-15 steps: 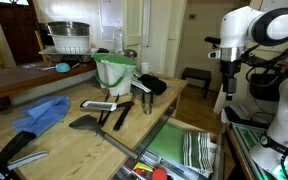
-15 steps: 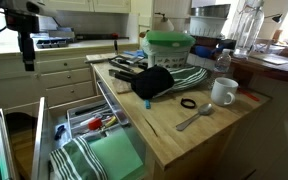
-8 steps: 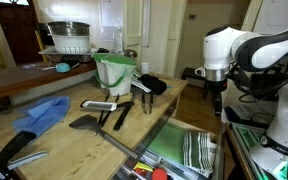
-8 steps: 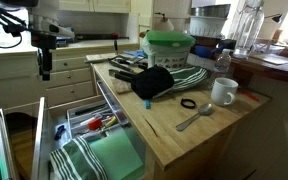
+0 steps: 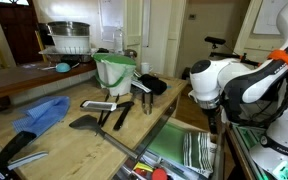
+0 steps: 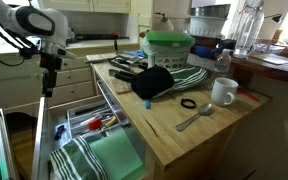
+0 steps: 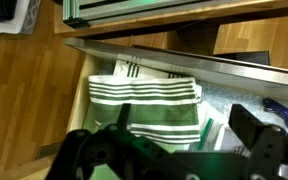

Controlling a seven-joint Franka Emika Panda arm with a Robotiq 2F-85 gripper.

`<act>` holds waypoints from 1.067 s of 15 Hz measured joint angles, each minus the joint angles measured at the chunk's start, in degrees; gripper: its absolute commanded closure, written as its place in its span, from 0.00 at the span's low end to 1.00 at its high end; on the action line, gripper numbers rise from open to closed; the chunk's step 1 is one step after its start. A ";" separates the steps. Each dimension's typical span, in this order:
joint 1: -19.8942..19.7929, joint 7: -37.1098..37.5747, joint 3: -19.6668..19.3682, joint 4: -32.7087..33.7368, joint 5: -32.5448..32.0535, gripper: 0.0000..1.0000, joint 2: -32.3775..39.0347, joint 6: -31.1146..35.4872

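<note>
We found the fingers (image 6: 45, 90) hanging point-down over an open drawer (image 6: 41, 125). In the wrist view they stood spread wide apart, gripping nothing. Straight beneath them, showing in the gap between the two, lay a folded green-and-white striped towel (image 7: 149, 100) inside the drawer, apart from the fingers.

Just beside the towel, farther from the fingers, lay a plain green board (image 6: 114, 155). Deeper in the drawer, towards the cabinet, we saw some red-handled tools (image 6: 96, 122). Nothing lay between the fingers and the towel; the nearest obstruction was the drawer's own edge.

The wooden tabletop (image 6: 174, 135) ran off to one side of the fingers and carried everything else, all well apart from them:
- a white bin (image 6: 169, 45) with a green lid
- a black cloth (image 6: 154, 80)
- a white mug (image 6: 224, 92)
- a spoon (image 6: 194, 118)
- a blue cloth (image 5: 44, 112)
- some black spatulas (image 5: 84, 123)

A wooden floor (image 7: 24, 100) lay below the fingers, beside the drawer. The room was a kitchen, with pale cabinets (image 6: 69, 72) behind the arm and a dish rack (image 5: 69, 40) on the far counter.
</note>
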 measured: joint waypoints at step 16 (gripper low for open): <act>2.14 17.62 3.01 0.82 -6.62 0.00 6.59 22.73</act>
